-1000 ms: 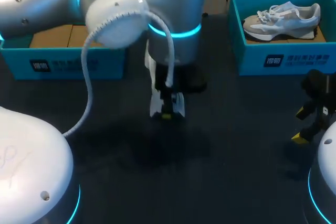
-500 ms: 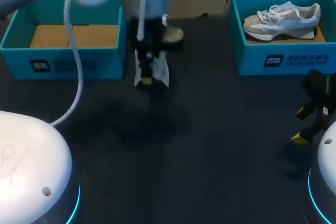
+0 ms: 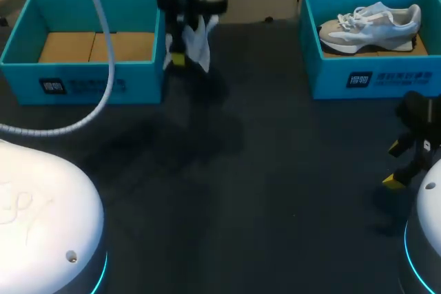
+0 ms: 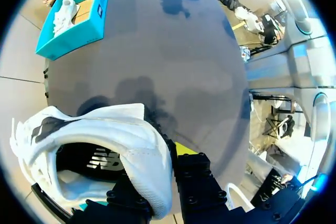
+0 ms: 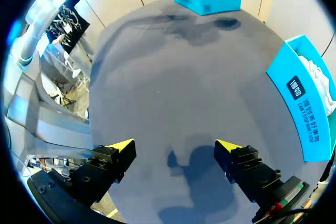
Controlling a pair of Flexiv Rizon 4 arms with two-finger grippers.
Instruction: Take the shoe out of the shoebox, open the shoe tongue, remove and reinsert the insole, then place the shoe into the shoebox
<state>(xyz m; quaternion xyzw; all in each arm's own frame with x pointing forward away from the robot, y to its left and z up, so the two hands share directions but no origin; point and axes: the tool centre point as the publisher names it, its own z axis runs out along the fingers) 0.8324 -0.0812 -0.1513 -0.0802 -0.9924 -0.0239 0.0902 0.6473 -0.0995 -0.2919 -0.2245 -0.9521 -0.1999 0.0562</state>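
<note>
My left gripper (image 3: pixel 180 45) hangs above the table's far side, just right of the left teal shoebox (image 3: pixel 89 82). It is shut on a white shoe (image 3: pixel 198 40) that dangles from it. In the left wrist view the shoe (image 4: pixel 105 145) fills the foreground, and its padded collar is pinched between the fingers of the gripper (image 4: pixel 157 174). A second pale shoe (image 3: pixel 372 24) lies in the right teal shoebox (image 3: pixel 375 80). My right gripper (image 3: pixel 394 164) stands open near the table's right edge, with nothing between its fingertips (image 5: pixel 123 145).
The left shoebox holds only brown cardboard (image 3: pixel 96 46). The dark tabletop (image 3: pixel 262 191) stretches between the two boxes. A white cable (image 3: pixel 103 80) from my left arm loops over the left box's front wall.
My left arm has carried the shoe from the table's middle back and to the left, up beside the left shoebox's right wall. The right arm has not moved.
</note>
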